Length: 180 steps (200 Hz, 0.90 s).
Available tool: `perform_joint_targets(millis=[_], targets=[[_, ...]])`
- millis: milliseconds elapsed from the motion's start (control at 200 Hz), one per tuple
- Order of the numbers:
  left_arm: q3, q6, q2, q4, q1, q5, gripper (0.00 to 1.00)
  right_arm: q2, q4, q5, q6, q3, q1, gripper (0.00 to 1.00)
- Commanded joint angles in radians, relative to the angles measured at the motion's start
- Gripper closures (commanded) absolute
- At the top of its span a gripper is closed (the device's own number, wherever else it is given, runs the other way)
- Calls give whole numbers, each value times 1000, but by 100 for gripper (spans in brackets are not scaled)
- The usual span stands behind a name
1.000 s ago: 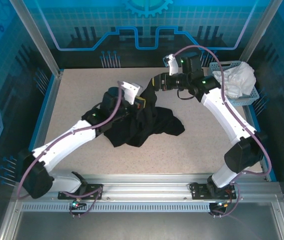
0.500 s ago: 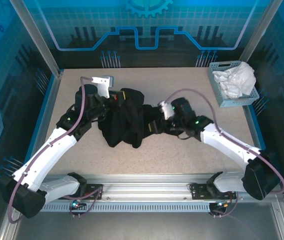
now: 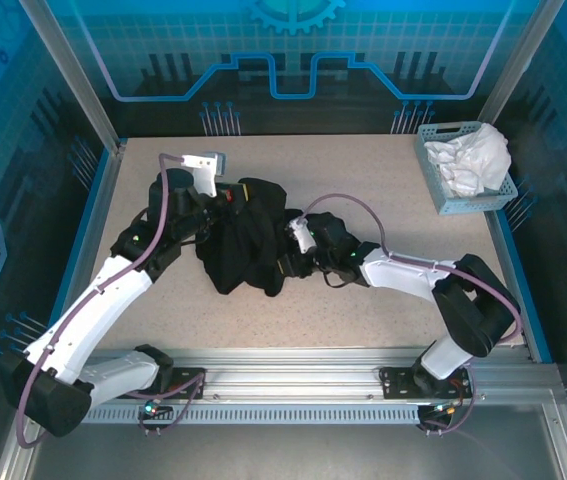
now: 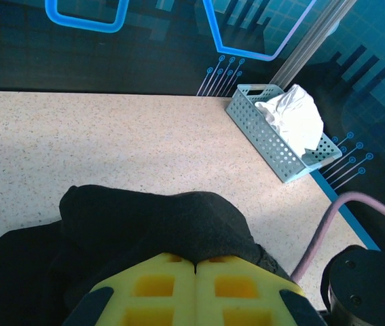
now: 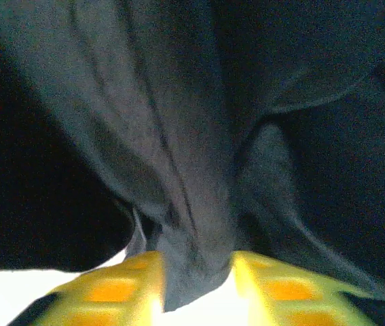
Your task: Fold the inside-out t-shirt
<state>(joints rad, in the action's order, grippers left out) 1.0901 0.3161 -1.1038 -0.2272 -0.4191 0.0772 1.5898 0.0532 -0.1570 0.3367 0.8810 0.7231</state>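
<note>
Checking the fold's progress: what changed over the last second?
The left claw shifted a little to the left, still holding the t-shirt. The right claw swung down from near the basket and began closing on a fold at its right edge. The basket and white cloth stayed put.

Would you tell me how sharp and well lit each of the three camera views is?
Top external: sharp and evenly lit, though the black t-shirt reads as a featureless dark mass. Left wrist: bright and crisp on the table and basket, the white cloth nearly blown out. Right wrist: dim and soft, pressed close to the t-shirt, with a washed-out patch at the bottom.
</note>
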Motion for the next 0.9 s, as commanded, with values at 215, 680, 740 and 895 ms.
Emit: perform_joint_targets(millis=[215, 680, 740, 895], targets=[[-27, 8, 75, -14, 49, -25, 100, -242, -81, -13, -31, 22, -138, 100], [-57, 61, 124, -5, 109, 7, 100, -534, -308, 1, -26, 134, -375, 100], [-65, 69, 127, -2, 110, 12, 100, -534, -322, 16, -28, 142, -383, 100], [-97, 110, 149, 23, 121, 37, 100, -534, -378, 88, -45, 186, -396, 100]])
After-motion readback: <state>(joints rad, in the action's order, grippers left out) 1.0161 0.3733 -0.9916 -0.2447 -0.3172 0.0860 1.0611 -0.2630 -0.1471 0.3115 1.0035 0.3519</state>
